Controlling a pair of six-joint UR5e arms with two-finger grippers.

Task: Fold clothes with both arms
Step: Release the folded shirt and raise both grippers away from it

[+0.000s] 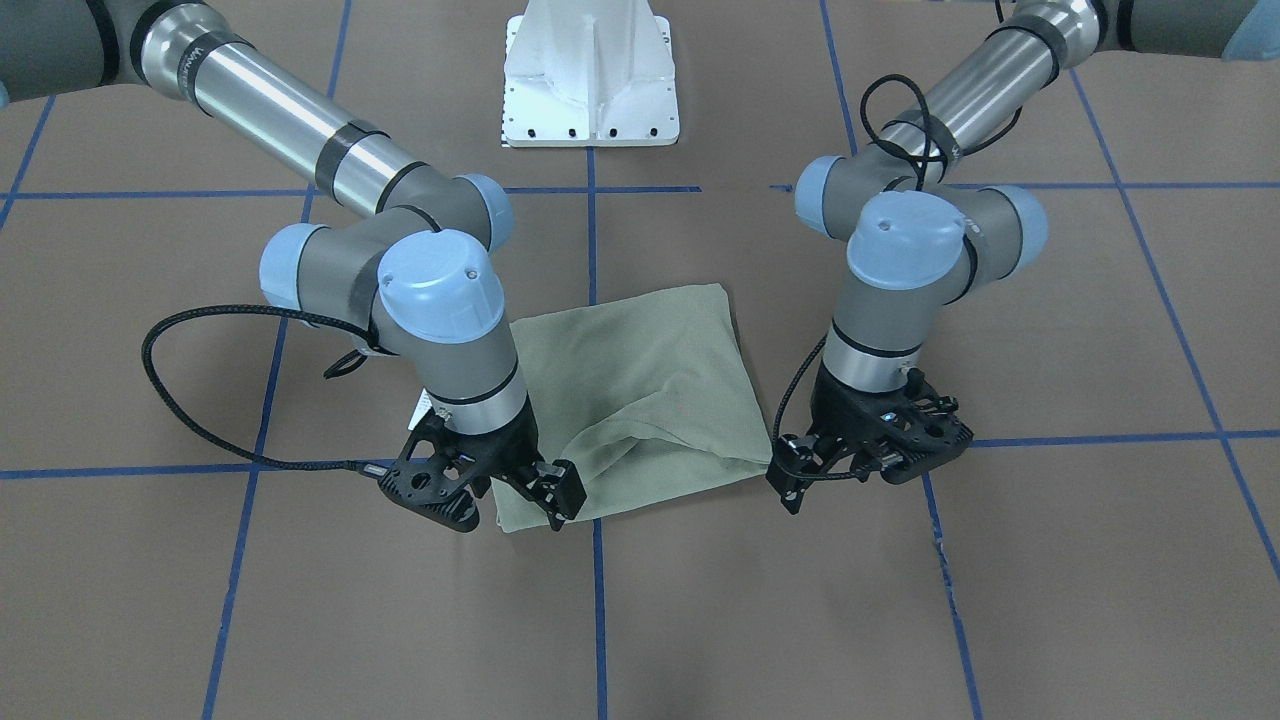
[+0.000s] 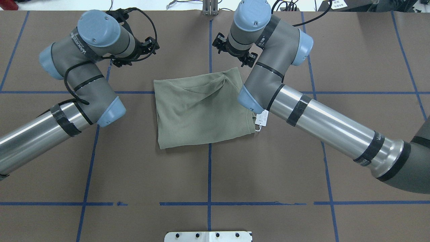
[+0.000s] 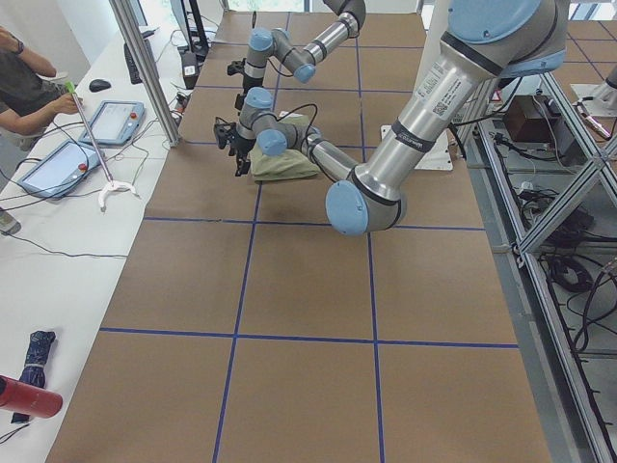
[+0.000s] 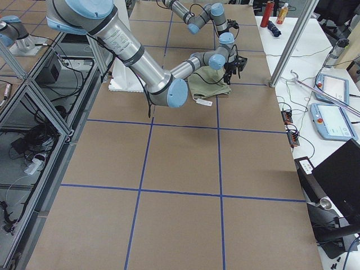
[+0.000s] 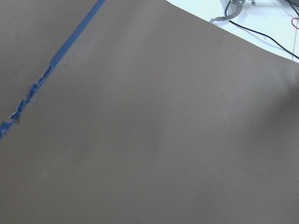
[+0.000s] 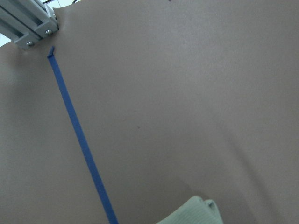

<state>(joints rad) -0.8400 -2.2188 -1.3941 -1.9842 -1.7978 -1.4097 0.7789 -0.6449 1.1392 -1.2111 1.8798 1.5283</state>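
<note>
The sage-green shirt (image 1: 640, 390) lies folded into a rough rectangle at the table's middle (image 2: 201, 107), with a soft crease across its far half. Its white hang tag (image 2: 261, 119) sticks out by the right arm's elbow. My right gripper (image 1: 490, 495) hovers over the shirt's far corner, jaws spread, holding nothing. My left gripper (image 1: 865, 455) hangs just beside the other far corner, also spread and off the cloth. The right wrist view shows a shirt corner (image 6: 194, 212) on bare table. In the left wrist view there is mostly the table surface.
The white pedestal base (image 1: 590, 80) stands at the robot's side of the table. Blue tape lines (image 2: 209, 168) grid the brown surface. A side bench with tablets (image 3: 111, 121), a metal post (image 3: 145, 68) and a seated person (image 3: 24, 77) lies beyond the far edge.
</note>
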